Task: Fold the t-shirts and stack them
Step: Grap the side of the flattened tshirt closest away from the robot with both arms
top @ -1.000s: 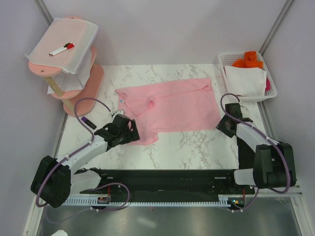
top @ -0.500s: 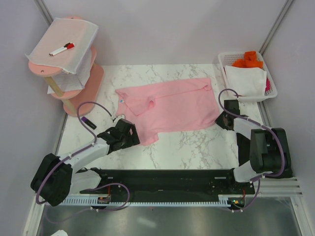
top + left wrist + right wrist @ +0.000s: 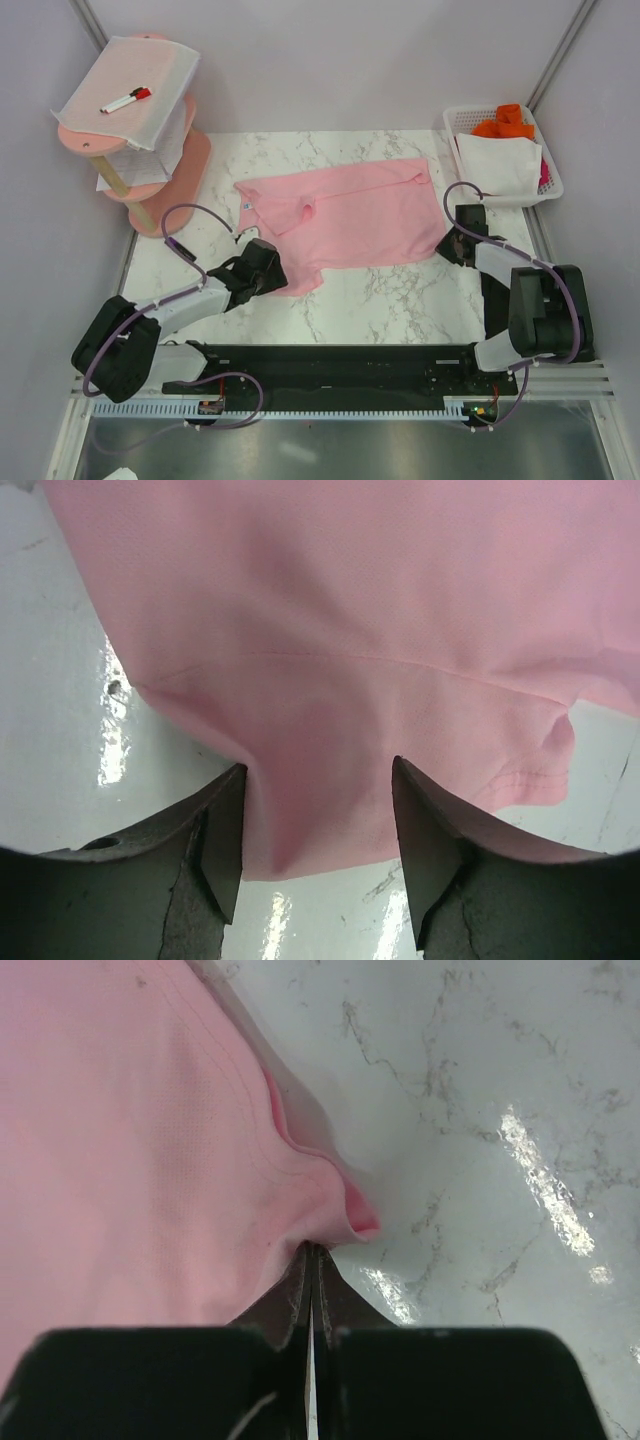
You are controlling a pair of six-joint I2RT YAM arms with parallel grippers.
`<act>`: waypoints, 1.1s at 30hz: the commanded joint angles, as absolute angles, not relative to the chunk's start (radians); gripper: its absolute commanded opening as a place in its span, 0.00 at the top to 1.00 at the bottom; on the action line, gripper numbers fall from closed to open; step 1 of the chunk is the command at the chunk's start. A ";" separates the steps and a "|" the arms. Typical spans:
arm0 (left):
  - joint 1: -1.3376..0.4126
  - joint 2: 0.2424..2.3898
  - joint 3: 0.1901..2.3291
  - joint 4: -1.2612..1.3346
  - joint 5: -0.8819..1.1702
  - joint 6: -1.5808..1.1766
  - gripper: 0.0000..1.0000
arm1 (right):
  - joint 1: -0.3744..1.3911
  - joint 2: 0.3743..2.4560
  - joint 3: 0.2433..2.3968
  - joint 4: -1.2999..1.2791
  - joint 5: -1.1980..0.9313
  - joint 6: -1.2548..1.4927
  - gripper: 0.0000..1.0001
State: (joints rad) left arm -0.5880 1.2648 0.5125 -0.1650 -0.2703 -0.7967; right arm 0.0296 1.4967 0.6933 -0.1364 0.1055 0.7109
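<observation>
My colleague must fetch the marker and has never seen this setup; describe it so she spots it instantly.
At the far left corner of the marble table is a pink tiered stand with a white mesh sheet draped over its top. The marker lies on that sheet: a white barrel with a red cap, beside a black-capped one.

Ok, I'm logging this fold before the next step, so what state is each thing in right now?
Light pink cloth t-shirt, spread unfolded on the marble table, rumpled near the collar.
Left tool, open, jaws astride the shirt's near-left edge.
Right tool, shut on the shirt's near-right corner.
Red-capped white marker, lying on the white mesh sheet.
White plastic basket, holding a white cloth and an orange cloth.
</observation>
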 commanded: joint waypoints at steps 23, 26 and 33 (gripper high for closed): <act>-0.672 1.054 0.388 -0.120 -0.060 -0.891 0.37 | 0.029 1.480 0.660 -0.084 0.022 0.681 1.00; -0.680 1.135 0.396 -0.121 -0.045 -0.903 0.39 | 0.028 1.482 0.660 -0.083 0.018 0.680 1.00; -0.709 1.175 0.423 -0.144 -0.035 -0.916 0.98 | 0.029 1.437 0.661 -0.098 0.002 0.669 1.00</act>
State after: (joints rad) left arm -0.6910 1.1790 0.4038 -0.1242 -0.0425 -0.8925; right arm 0.0296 1.4742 0.6632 -0.1146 0.0189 0.6842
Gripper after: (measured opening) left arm 0.040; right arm 0.008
